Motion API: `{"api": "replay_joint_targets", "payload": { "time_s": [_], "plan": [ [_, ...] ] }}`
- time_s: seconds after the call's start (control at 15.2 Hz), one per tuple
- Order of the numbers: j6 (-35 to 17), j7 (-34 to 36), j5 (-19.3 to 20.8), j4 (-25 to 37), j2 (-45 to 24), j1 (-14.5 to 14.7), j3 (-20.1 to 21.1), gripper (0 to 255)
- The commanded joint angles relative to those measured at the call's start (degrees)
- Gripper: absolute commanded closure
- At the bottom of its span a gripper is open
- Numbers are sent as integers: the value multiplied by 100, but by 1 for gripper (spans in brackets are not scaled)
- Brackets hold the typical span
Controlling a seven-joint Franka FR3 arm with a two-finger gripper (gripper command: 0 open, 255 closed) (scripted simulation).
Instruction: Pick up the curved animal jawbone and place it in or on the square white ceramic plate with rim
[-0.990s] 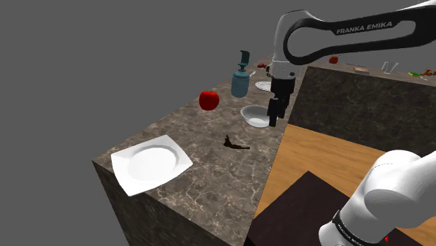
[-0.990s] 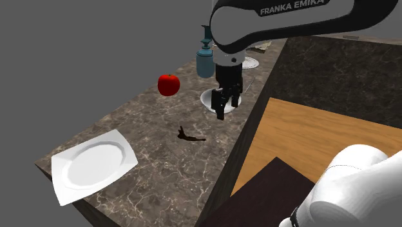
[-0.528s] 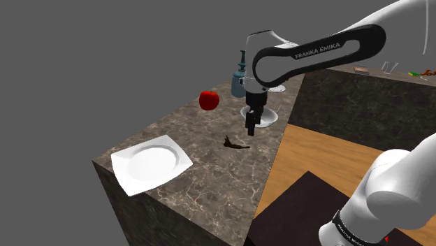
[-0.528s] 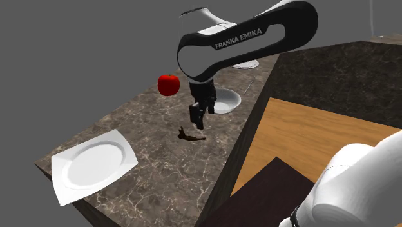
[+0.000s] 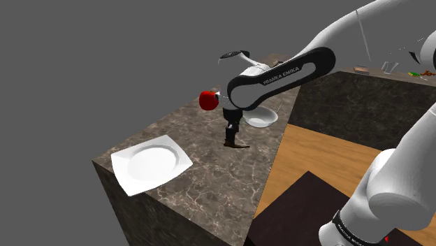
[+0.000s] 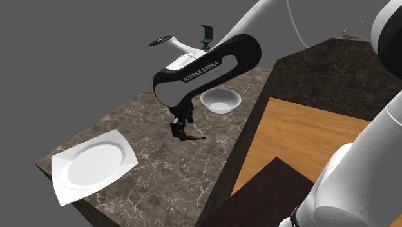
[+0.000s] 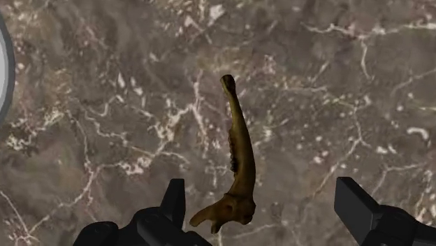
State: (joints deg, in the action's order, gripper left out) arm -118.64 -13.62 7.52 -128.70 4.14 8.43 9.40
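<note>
A small brown curved jawbone (image 7: 237, 154) lies flat on the dark marble counter (image 5: 202, 175). My gripper (image 7: 264, 203) hangs just above it, open. The bone's thick end sits between the two fingers, closer to one finger (image 7: 175, 199) than to the other, and neither touches it. In the shoulder view the gripper (image 5: 230, 134) points down at the jawbone (image 5: 239, 146) in the middle of the counter. The square white plate (image 5: 150, 164) rests near the counter's front corner, toward that view's left. The second exterior view has the gripper (image 6: 179, 129) over the jawbone (image 6: 194, 138), with the plate (image 6: 93, 164) at the lower left.
A red apple (image 5: 207, 100) and a white bowl (image 5: 260, 120) sit behind the arm on the counter. The bowl (image 6: 220, 101) and a teal dispenser top (image 6: 206, 35) stand further back. The counter's edge drops to a wooden floor (image 5: 328, 161) on the right.
The arm has swung from above the white bowl toward the plate side and lowered until the gripper is right over the jawbone. The fingers stayed open; the bone has not moved.
</note>
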Motion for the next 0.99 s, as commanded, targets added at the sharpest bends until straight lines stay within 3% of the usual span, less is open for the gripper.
{"api": "replay_joint_targets", "payload": {
  "time_s": [0.0,0.4,0.86,0.92],
  "plan": [
    [-160,17,65,-40,-114,9,15,0],
    [-591,70,149,-288,-302,-18,-9,0],
    [-591,70,149,-288,-302,-18,-9,0],
    [-591,70,149,-288,-302,-18,-9,255]
  ]
}}
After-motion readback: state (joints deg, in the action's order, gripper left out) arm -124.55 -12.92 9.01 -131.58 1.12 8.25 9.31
